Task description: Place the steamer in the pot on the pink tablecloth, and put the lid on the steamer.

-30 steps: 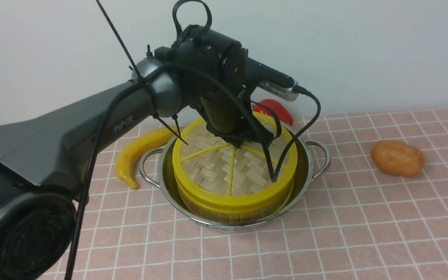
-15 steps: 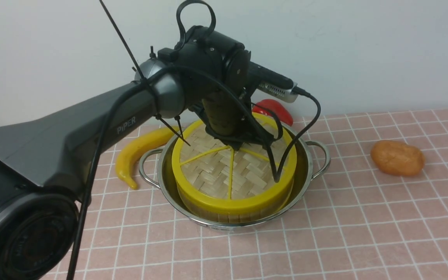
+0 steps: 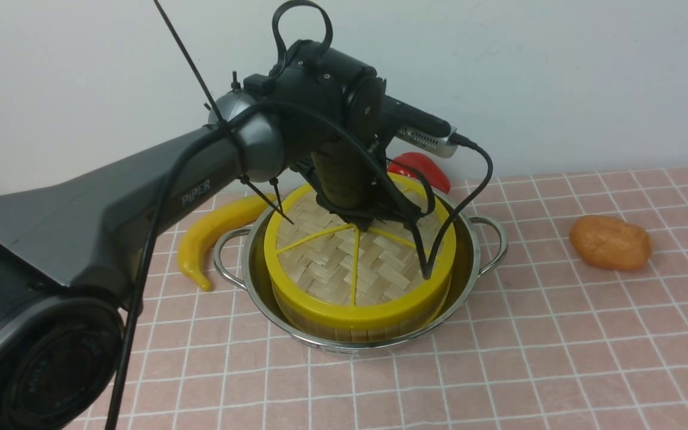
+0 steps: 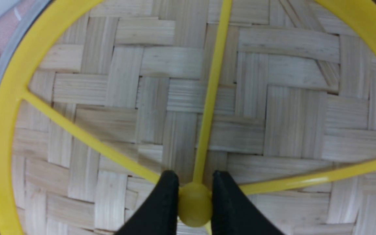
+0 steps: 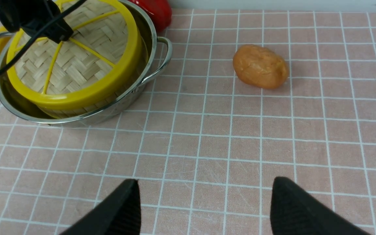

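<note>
The steel pot [image 3: 470, 263] stands on the pink tablecloth [image 3: 499, 358] with the steamer [image 3: 350, 333] inside it; only the steamer's slatted wall shows. The woven lid [image 3: 344, 263] with yellow rim and spokes lies on top of the steamer and hides its inside. My left gripper [image 3: 368, 221] reaches down onto the lid's centre. In the left wrist view the left gripper [image 4: 193, 178] is shut on the lid's yellow hub [image 4: 194, 209]. My right gripper [image 5: 206, 182] hangs open over bare cloth, off to the side of the pot [image 5: 152, 42], holding nothing.
A yellow curved banana [image 3: 212, 230] lies against the pot's left side and a red pepper [image 3: 424, 167] sits behind it. An orange potato [image 3: 610, 242] rests on the cloth to the right. A white wall closes the back.
The left wrist has barely moved and the lid has settled a little flatter on the steamer. The last half second shows almost no movement.
</note>
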Tool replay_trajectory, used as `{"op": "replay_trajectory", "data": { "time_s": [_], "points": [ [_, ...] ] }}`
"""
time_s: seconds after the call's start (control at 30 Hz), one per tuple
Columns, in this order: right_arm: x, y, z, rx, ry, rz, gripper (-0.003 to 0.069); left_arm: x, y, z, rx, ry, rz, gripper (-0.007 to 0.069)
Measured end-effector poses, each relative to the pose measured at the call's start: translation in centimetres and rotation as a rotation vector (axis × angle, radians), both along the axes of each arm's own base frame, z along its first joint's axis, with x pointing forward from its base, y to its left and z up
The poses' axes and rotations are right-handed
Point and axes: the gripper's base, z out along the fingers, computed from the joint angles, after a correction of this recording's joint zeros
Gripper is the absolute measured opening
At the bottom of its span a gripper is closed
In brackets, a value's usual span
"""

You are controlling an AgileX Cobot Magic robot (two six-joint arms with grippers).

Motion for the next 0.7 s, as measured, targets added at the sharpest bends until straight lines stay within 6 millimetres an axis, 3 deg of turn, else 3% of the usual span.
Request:
{"op": "replay_trajectory", "data": {
  "time_s": [0.27,0.57,0.7],
  "points": [
    [0.0,0.1,0.0,0.013,0.006,0.007,0.0514,0.0,0.0,0.0,-0.001,-0.003,-0.002,0.0153],
    [-0.1,0.2,0.0,0.021,0.009,0.012,0.0514,0.3,0.0,0.8,0.016,-0.035,-0.005,0.0426],
    [-0.1,0.2,0.0,0.019,0.009,0.014,0.0514,0.4,0.3,4.5,0.004,-0.103,0.008,0.0534]
  ]
}}
